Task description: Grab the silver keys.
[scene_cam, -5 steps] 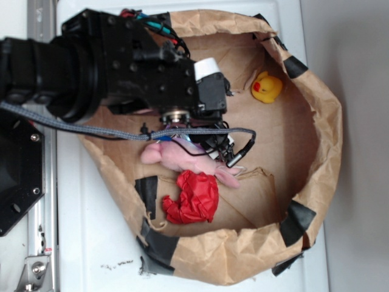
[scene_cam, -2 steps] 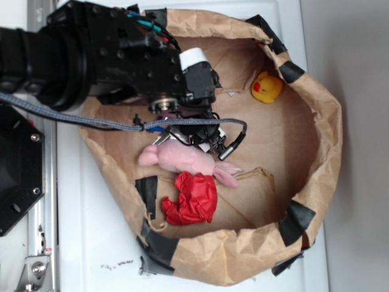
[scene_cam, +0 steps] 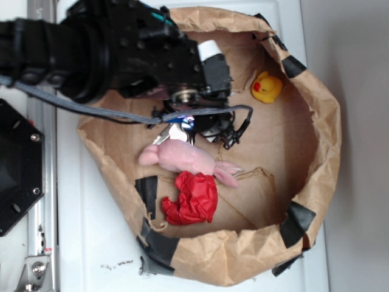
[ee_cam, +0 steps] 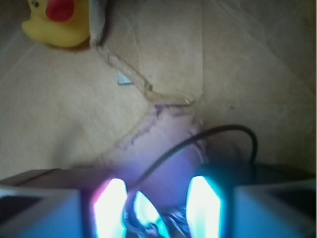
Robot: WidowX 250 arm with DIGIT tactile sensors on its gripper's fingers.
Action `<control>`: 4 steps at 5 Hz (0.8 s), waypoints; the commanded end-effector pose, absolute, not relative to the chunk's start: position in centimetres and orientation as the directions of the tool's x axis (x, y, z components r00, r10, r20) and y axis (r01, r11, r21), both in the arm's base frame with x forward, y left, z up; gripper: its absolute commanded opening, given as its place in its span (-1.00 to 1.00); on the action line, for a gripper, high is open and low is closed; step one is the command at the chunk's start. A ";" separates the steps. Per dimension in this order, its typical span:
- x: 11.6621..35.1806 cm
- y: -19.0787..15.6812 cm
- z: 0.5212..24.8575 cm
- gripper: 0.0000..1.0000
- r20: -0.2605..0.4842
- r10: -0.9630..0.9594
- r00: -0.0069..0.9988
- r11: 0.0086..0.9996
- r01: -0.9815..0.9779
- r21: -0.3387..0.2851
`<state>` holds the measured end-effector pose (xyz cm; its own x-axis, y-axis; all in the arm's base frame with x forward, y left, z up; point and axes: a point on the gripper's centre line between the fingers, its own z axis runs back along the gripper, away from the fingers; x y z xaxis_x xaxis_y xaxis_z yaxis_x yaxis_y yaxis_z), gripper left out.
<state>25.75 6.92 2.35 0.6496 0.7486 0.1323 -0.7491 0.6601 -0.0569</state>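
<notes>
The silver keys (scene_cam: 172,132) show as a shiny bunch just above the pink plush toy (scene_cam: 182,158), under the black wrist of my gripper (scene_cam: 209,129). In the wrist view the keys (ee_cam: 163,225) sit deep between the two glowing pads (ee_cam: 111,208), touching both. My gripper (ee_cam: 157,186) is shut on them. A thin dark wire (ee_cam: 233,128) arcs out ahead of the fingers, over the brown paper floor. Much of the bunch is hidden by the arm.
Everything lies inside a crumpled brown paper bag (scene_cam: 325,152) with black tape patches. A yellow rubber duck (scene_cam: 267,87) sits at the far side, also seen as the duck (ee_cam: 57,22) in the wrist view. A red crumpled object (scene_cam: 194,198) lies below the plush.
The arm has shifted upward in the exterior view, away from the pink plush. The keys show more plainly beneath the wrist.
</notes>
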 end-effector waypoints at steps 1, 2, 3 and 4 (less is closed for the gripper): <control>26.6 7.6 3.6 -1.00 0.152 0.750 0.643 0.658 -0.750 -0.075; 26.4 7.7 3.5 -1.00 0.156 0.747 0.646 0.661 -0.747 -0.074; 26.2 7.7 3.7 -1.00 0.153 0.746 0.649 0.663 -0.745 -0.075; 25.8 7.9 5.1 -1.00 0.138 0.749 0.648 0.661 -0.745 -0.090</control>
<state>25.24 6.38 3.47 0.6705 0.7379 0.0771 -0.7361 0.6746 -0.0556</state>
